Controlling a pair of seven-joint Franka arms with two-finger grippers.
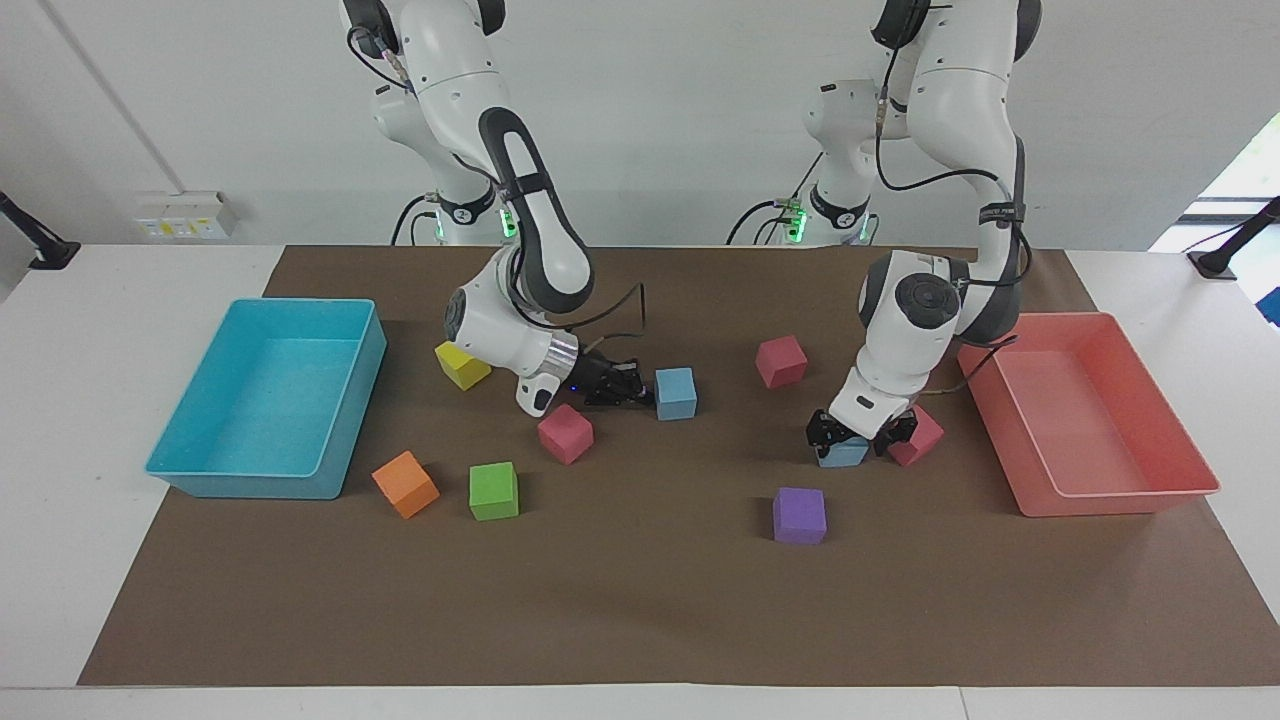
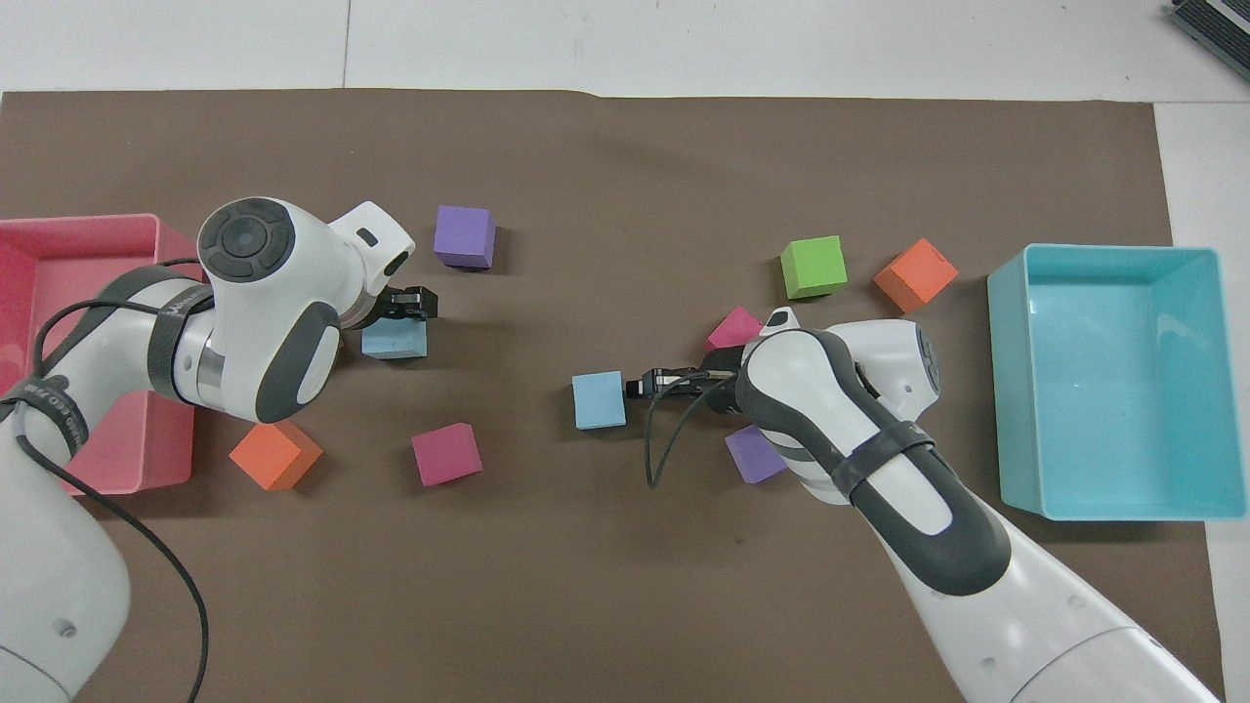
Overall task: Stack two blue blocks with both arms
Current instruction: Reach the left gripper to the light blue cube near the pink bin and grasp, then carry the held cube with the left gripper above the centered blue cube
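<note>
Blocks of many colours lie scattered over the brown mat on the counter (image 1: 60, 400), but only two matter here, and each arm has gone to the one at its own end — a sensible split for a two-armed stack. The left gripper (image 1: 860, 432) stands low on the first blue block (image 1: 843, 455), which rests on the mat just beside a pink block (image 1: 925, 435) and near the pink tray (image 1: 1100, 490). Its fingers straddle the cube from above; they are open clearly wider than the cube, and do not yet press its sides. Coming down from above makes sense, since a cube gripped by two side faces can be lifted clear and set down flat on the other.

The right gripper (image 1: 628, 385) lies low and at a slant over the mat, its tips just beside the second blue block (image 1: 676, 392), which sits near the middle of the mat. Its fingers are closed together and hold nothing; whether the tips touch the cube's side is hard to say. Closed and side-on like that, it seems placed to nudge or steady this cube as the base, not to pick it up — a judgement only.
</note>
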